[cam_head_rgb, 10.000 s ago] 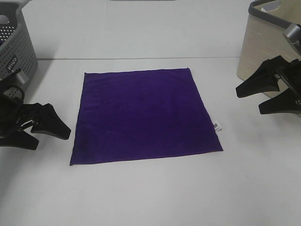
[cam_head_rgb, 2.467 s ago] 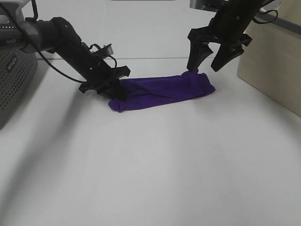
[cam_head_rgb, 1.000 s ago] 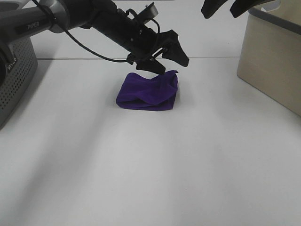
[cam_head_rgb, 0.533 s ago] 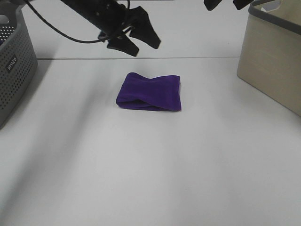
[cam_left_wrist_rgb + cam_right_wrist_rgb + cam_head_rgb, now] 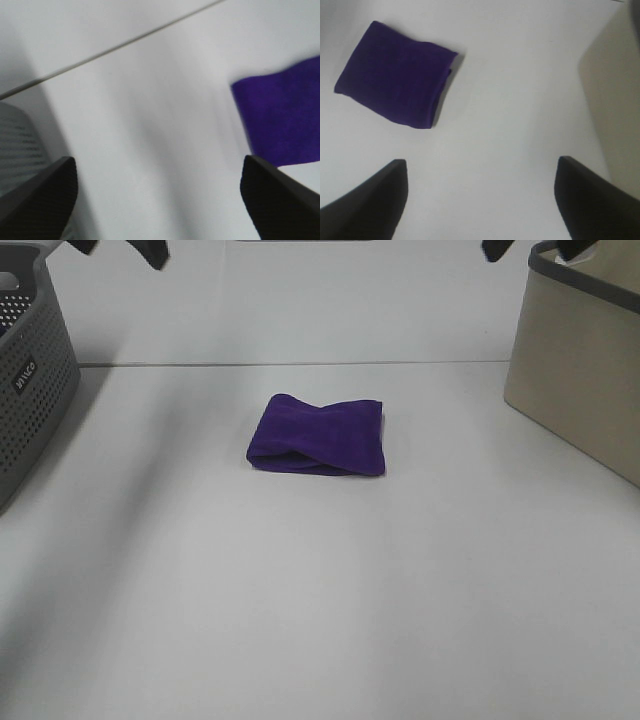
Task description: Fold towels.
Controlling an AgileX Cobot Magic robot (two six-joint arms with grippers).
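One folded purple towel (image 5: 318,435) sits alone on the white tabletop (image 5: 320,590), two bins flank it, and both hands (image 5: 160,200) (image 5: 480,195) hang spread apart, holding nothing.

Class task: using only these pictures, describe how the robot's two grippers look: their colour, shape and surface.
Both grippers are black. The left gripper has broad, wedge-shaped jaws with a fine dotted, mesh-like texture. The right gripper has the same dark, tapering jaws, blurred here. No cables or markings are visible now.

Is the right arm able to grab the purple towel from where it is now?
Probably yes. The purple towel lies alone on the white table, nothing covers it, and the right gripper hangs open above, fingers spread. It would need to move over and come down.
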